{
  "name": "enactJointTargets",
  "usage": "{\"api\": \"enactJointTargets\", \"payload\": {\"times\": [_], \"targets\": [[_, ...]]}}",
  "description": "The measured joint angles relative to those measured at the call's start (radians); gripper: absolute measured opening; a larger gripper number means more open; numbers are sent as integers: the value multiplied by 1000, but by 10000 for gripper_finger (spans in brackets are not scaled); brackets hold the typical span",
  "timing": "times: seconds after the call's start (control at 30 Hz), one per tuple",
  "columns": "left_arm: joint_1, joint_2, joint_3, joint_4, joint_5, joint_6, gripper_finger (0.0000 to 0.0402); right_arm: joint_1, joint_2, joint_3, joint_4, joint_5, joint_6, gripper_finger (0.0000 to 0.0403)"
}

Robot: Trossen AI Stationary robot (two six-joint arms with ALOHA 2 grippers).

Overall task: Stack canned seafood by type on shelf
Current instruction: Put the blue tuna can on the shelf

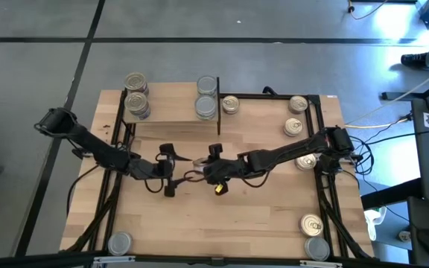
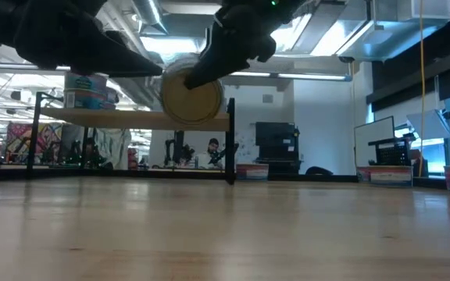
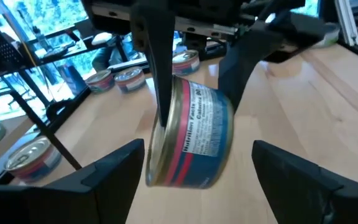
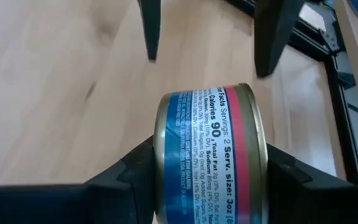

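Mid-table handoff: your right gripper [image 4: 207, 180] pinches a tin [image 4: 211, 155] by its flat ends, held on edge above the bare wood, well short of the shelf [image 1: 171, 113]. Your left gripper [image 3: 194, 168] sits spread wide, fingers either side of the tin w/o touching.

Risk, as judged: the tin is round, smooth metal w/ a glossy blue-and-red paper label, so a pinch on the flat ends could let it slip out if the wrist swings fast; it would drop to the tabletop [image 1: 267, 216] and roll off. The left fingers [image 3: 110, 180] are close enough to clip it if either arm moves before they clear.

Shelf: pale plank on thin black posts, already carrying stacked tins [image 1: 135, 93] w/ silver tops. Loose tins [image 1: 298, 104] w/ gold pull-tab lids lie at the table's right side.
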Motion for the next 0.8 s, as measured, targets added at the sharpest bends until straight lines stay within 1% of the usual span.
{"api": "enactJointTargets", "payload": {"times": [0.23, 0.4, 0.5, 0.57, 0.63, 0.67, 0.73, 0.8], "targets": [[1, 73, 51, 0, -7, 16, 299, 1, 0, 0, 63, -50, 30, 193], [2, 100, 80, -4, -10, 29, 294, 1, 0, 0, 104, -56, 37, 193], [2, 103, 87, -3, -8, 43, 264, 2, 0, 0, 105, -67, 48, 193], [-1, 103, 87, -6, -8, 57, 232, 0, 0, 0, 103, -93, 56, 193], [-3, 103, 87, -9, -14, 66, 196, 1, 0, 0, 111, -93, 69, 193], [-4, 103, 87, -11, -15, 72, 185, 0, 0, 0, 115, -101, 72, 193], [-4, 103, 87, -11, -15, 73, 185, 0, 0, 0, 117, -106, 72, 199], [-4, 103, 87, -10, -9, 94, 185, 0, -6, 0, 97, -124, 59, 235]]}}
